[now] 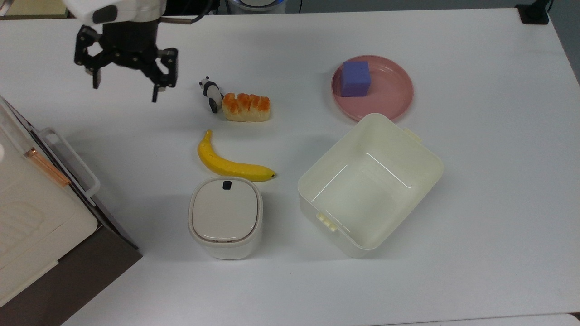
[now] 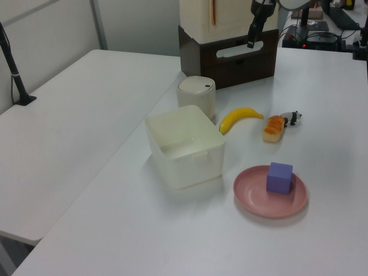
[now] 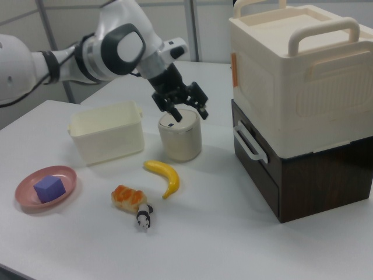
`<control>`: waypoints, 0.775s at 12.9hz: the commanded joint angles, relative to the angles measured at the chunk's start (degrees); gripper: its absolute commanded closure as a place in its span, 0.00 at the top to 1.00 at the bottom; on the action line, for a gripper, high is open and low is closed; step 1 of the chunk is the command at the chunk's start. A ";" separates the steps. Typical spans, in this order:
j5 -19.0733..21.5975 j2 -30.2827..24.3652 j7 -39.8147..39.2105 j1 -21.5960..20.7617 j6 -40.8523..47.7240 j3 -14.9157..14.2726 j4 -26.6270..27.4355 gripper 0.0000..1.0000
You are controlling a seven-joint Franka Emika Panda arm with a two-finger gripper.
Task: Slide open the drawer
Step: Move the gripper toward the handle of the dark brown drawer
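A: On the worktop [image 1: 476, 217], what's sitting where, biggest first?

B: Cabinet [image 3: 303, 169] is sitting at the top view's left edge, dark brown, with a cream handled box [image 3: 297, 70] stacked on it. The drawer [image 3: 256, 160] is sitting in that cabinet's upper front, looking closed, its white loop handle [image 3: 249, 141] sticking out toward the other things.

A: Arm?

B: Arm [image 3: 87, 55] is reaching in from the right view's left. Gripper [image 1: 125, 88] is hanging above the worktop at the top view's upper left, fingers [image 1: 155, 93] spread wide apart, gripping nothing, well apart from the handle.

A: Rest of it?

B: Cream tub [image 1: 369, 185] is sitting open at the top view's centre right. Pink plate [image 1: 394, 93] is lying just behind it, carrying a purple cube [image 1: 355, 78]. White lidded bin [image 1: 225, 217] is standing near the top view's centre, with the banana [image 1: 229, 163] lying just beside it. Bread roll [image 1: 246, 107] is lying further back, with the panda figure [image 1: 211, 93] lying right against its end.
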State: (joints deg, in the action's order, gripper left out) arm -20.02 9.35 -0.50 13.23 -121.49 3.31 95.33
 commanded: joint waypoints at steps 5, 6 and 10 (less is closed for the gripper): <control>-6.88 8.13 -0.56 -0.49 -13.94 -5.42 0.38 1.00; -6.88 8.48 -0.56 -0.49 -14.47 -5.77 -0.23 1.00; -7.05 10.59 -0.47 0.04 -16.76 -6.39 -1.37 1.00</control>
State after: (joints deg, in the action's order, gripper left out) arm -26.06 19.00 -0.52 13.31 -135.99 -2.31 95.09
